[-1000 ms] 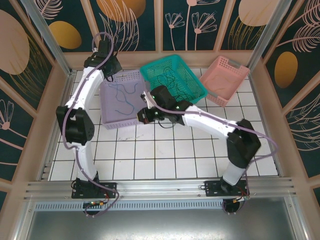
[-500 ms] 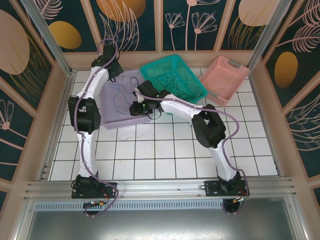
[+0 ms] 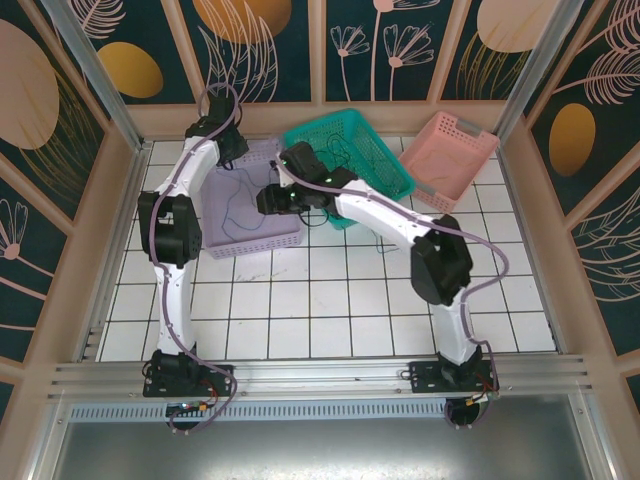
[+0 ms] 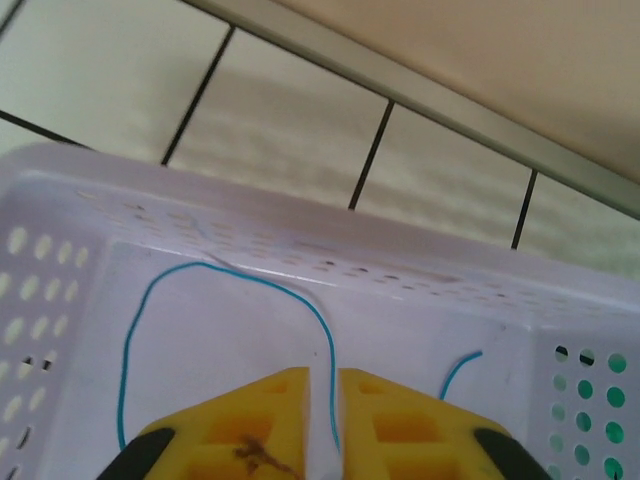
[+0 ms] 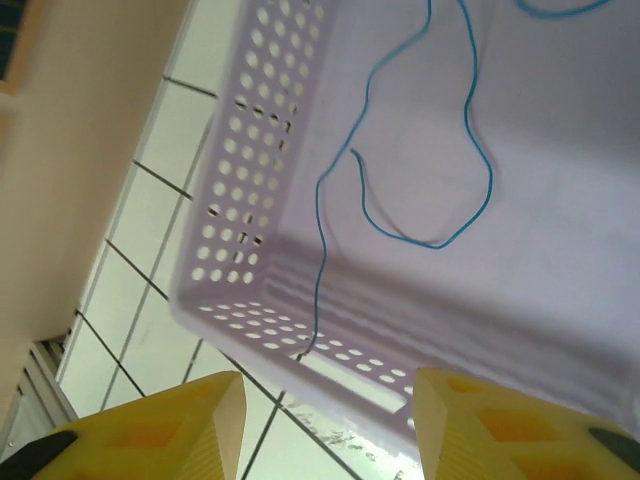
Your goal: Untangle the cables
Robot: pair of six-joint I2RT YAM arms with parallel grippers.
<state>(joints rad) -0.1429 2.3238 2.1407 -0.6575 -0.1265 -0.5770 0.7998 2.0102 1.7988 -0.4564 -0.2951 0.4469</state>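
Note:
A thin blue cable lies in loops on the floor of the lavender basket. My left gripper hangs over the basket's far left corner. In the left wrist view its yellow fingers stand a narrow slit apart, and the blue cable runs loose through that slit. A second blue end curls to the right. My right gripper hovers at the basket's right side. The right gripper is open and empty, above the basket wall and the blue cable. Dark cables lie in the teal basket.
A pink basket stands at the back right, next to the teal one. The white tiled floor in front of the baskets is bare. Low walls and metal posts ring the work area.
Both grippers went from shut to apart, the right one wide. The right gripper moved from the lavender basket's front right corner back along its right side.

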